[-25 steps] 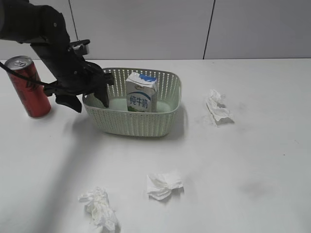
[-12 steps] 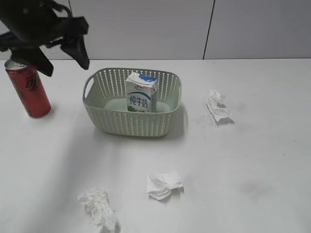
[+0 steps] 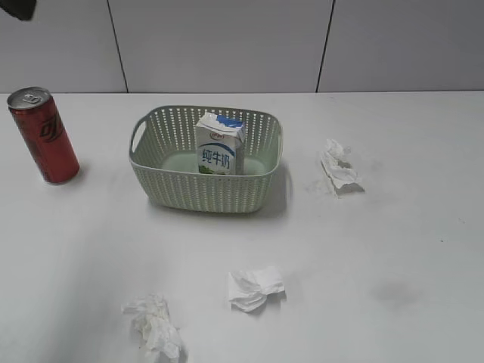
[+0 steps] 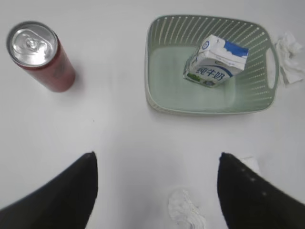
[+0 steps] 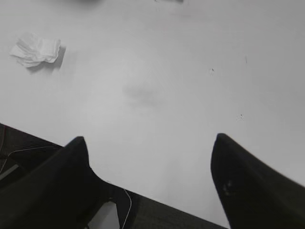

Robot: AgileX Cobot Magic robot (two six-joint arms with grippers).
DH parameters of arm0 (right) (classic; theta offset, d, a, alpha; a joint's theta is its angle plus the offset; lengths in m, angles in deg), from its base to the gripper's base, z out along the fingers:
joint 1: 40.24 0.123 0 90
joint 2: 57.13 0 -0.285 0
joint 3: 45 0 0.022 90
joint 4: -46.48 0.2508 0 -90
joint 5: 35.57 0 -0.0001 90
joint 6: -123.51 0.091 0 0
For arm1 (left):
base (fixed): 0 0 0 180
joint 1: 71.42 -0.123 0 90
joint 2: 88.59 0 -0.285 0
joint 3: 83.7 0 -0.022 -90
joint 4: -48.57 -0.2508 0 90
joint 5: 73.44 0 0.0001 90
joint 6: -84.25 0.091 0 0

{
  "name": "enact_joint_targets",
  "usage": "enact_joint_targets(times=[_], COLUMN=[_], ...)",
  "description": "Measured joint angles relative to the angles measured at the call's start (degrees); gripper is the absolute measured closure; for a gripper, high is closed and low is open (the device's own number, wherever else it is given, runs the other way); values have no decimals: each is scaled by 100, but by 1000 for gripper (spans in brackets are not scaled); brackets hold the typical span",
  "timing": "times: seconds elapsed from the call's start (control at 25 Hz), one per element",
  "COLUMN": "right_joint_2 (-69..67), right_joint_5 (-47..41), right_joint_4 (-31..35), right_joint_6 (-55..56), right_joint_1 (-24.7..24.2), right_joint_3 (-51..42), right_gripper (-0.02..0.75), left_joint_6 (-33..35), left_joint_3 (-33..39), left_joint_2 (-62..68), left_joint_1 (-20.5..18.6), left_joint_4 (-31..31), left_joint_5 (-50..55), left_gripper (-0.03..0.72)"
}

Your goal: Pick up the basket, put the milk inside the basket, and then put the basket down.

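The pale green basket (image 3: 208,189) rests on the white table, with the milk carton (image 3: 219,144) standing upright inside it. Both also show in the left wrist view, the basket (image 4: 162,52) and the milk (image 4: 214,62) seen from above. My left gripper (image 4: 156,160) is open and empty, high above the table in front of the basket; only a dark bit of that arm (image 3: 17,7) shows at the exterior view's top left corner. My right gripper (image 5: 150,140) is open and empty over bare table near its edge, out of the exterior view.
A red soda can (image 3: 44,134) stands left of the basket, also in the left wrist view (image 4: 42,56). Crumpled tissues lie at right (image 3: 338,168), front centre (image 3: 255,289) and front left (image 3: 155,327). The table edge (image 5: 157,202) runs below the right gripper.
My left gripper has let go of the basket's left handle and risen up and away to the top left, almost out of the exterior view. The basket and milk stay put.
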Motion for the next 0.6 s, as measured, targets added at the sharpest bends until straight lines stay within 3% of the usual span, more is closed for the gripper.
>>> enact_joint_targets(times=[0.2,0.6], right_joint_2=[1219,2989], right_joint_5=[-162,-345], right_joint_4=[-64,-198], right_joint_6=[0,19], right_joint_1=[0,0], right_joint_3=[-602,-1516], right_gripper=[129,137], left_joint_6=[89,418], left_joint_3=[649,3798], left_joint_2=[-1073,-3796], left_joint_1=[0,0], left_joint_4=[-103,-257], left_joint_5=[2,-160], left_gripper=[99,99])
